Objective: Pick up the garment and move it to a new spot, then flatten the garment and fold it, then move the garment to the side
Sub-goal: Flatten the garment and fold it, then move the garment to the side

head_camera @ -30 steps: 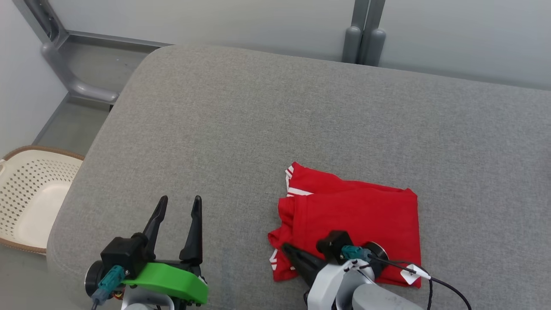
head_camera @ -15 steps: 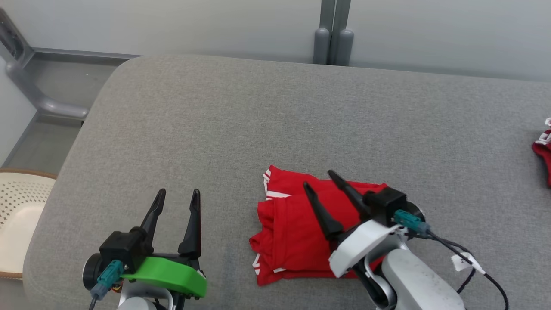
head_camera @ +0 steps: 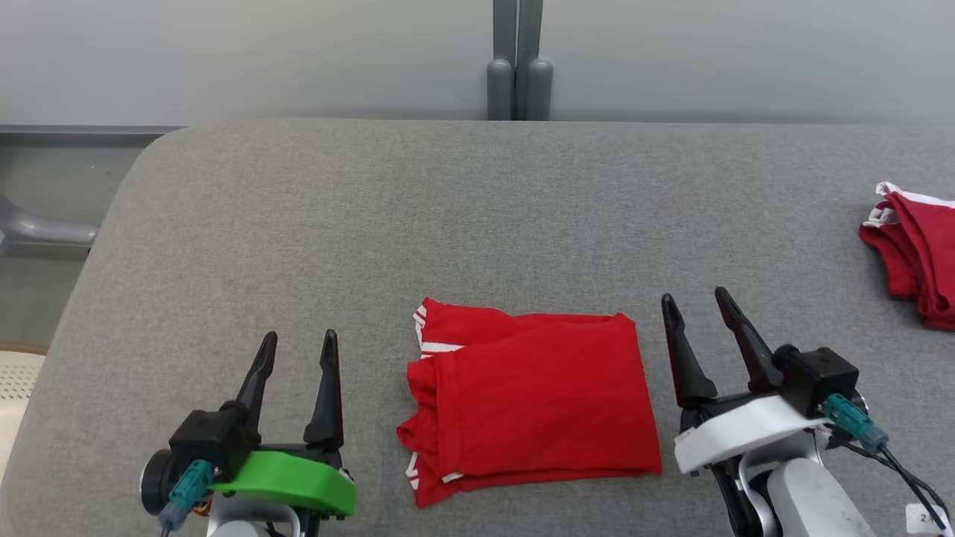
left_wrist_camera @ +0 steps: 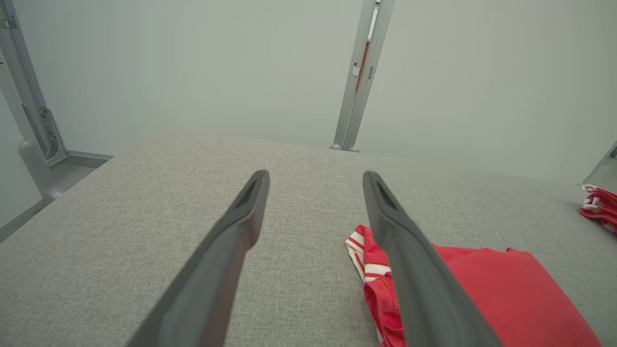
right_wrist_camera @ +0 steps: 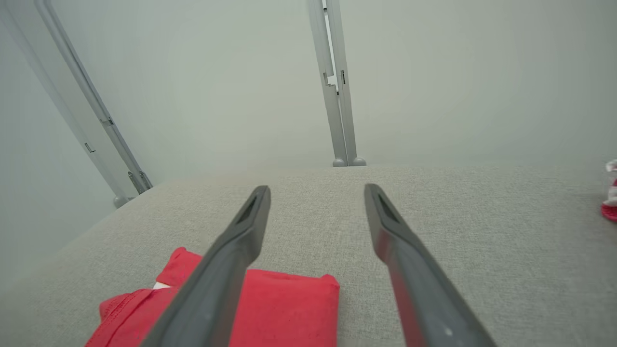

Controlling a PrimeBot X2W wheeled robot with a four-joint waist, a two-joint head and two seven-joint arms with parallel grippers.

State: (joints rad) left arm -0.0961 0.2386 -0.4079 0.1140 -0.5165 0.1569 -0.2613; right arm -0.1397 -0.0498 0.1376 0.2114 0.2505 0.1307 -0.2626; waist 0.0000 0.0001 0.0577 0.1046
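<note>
Grey woven-fabric padded tabletop w/ rounded far-left corner spans the head view. Bunched red cloth w/ white-striped trim lies on it at far right, partly cut off by the view edge. Behind far edge, centre: pair of grey metal upright posts against pale plain wall panel. Off the tabletop, low left: cream perforated plastic basket w/ brown rim; farther back on that side, grey metal tube.

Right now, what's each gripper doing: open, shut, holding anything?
Left gripper: open, holding nothing, left of the folded red garment.
Right gripper: open, holding nothing, beside the garment's right edge.
</note>
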